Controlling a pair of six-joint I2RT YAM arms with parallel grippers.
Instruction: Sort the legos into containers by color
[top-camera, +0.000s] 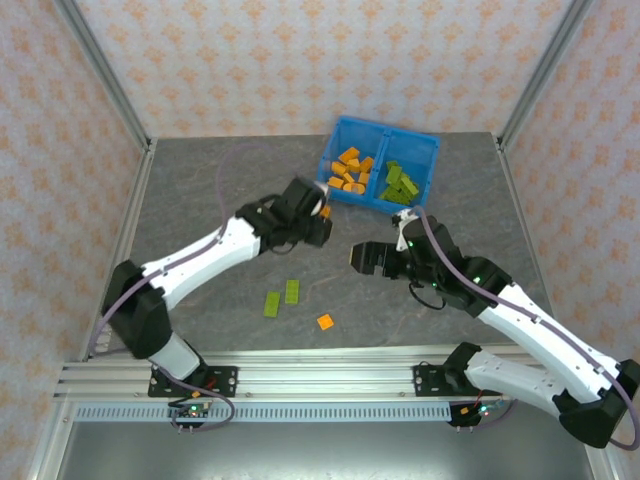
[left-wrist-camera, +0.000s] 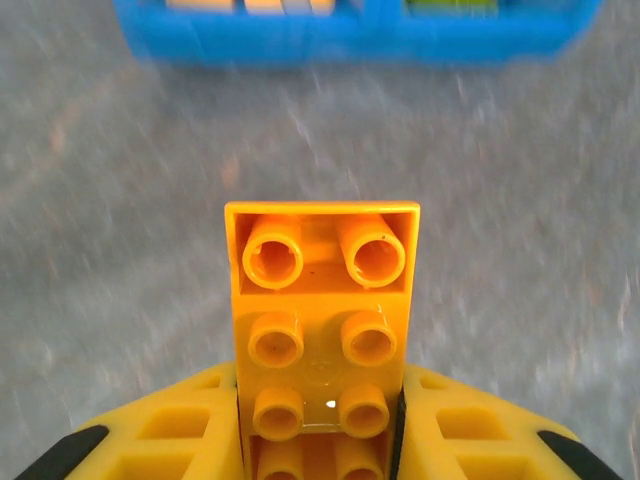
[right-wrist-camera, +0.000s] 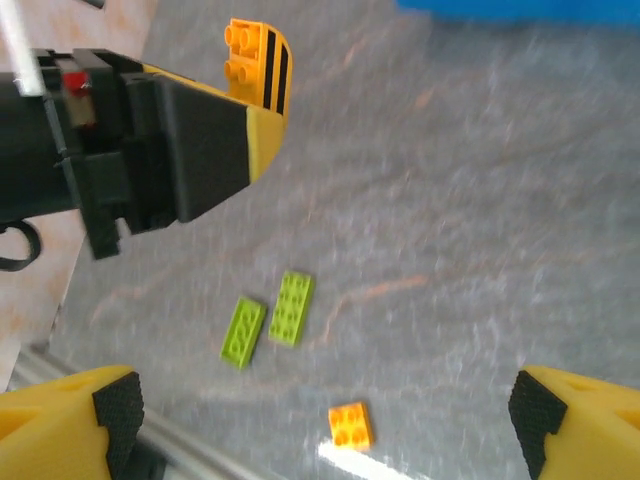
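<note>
The left hand (left-wrist-camera: 320, 425) is clamped on an orange brick (left-wrist-camera: 320, 300), held clear of the grey counter (top-camera: 200, 190) just short of the blue bin (top-camera: 328, 160). It grips the brick's two long side walls at the near end, so most of the brick sticks out ahead. The brick is two studs wide and several rows long. Its studs face the wrist camera and its long axis points straight away from the fingers toward the bin, whose left compartment (top-camera: 338, 152) holds orange pieces and whose right compartment (top-camera: 422, 160) holds green. As hard, glossy plastic it should be light and rigid but slick. Flat side walls suit a pinch better than the studded top, and a grip nearer the middle would resist swivelling. The right hand (top-camera: 354, 258) hangs wide and empty above a pair of green plates (right-wrist-camera: 290, 308) and a small orange brick (right-wrist-camera: 350, 425).
</note>
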